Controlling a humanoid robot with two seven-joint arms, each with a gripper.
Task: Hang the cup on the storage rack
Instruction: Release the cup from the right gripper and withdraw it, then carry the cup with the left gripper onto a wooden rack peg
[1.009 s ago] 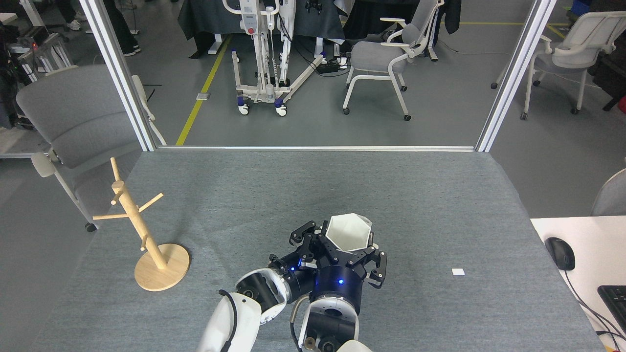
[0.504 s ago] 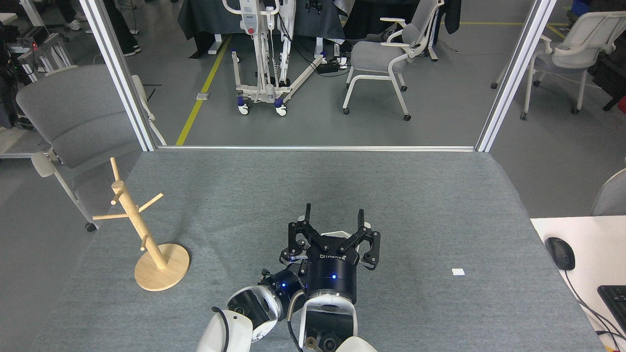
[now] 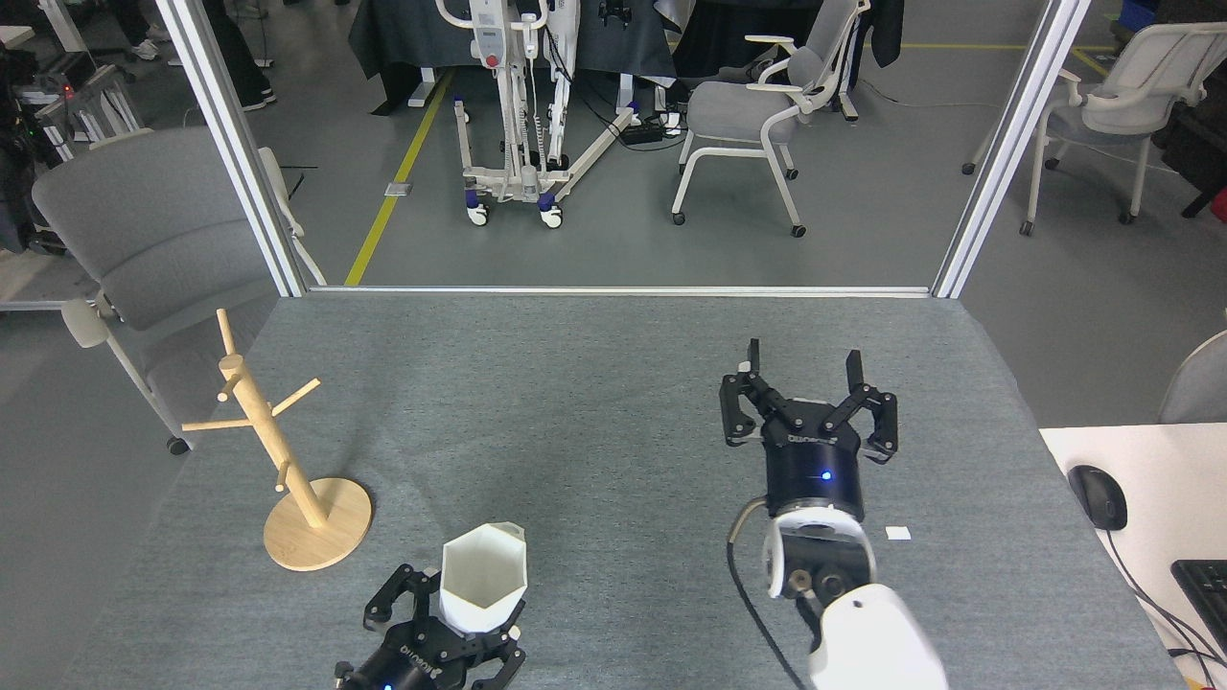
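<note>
At the left of the grey table the storage rack stands upright on its round base, its pegs bare. Nearer the middle, at the bottom edge, the left gripper grasps the cup, rim up, just right of the rack's base. Well to the right, the right gripper is released, its fingers spread and empty above the cloth, near a small white tag

There is only one view — from the robot's head, looking forward and down on the grey felt-covered table, close, with the floor beyond.
</note>
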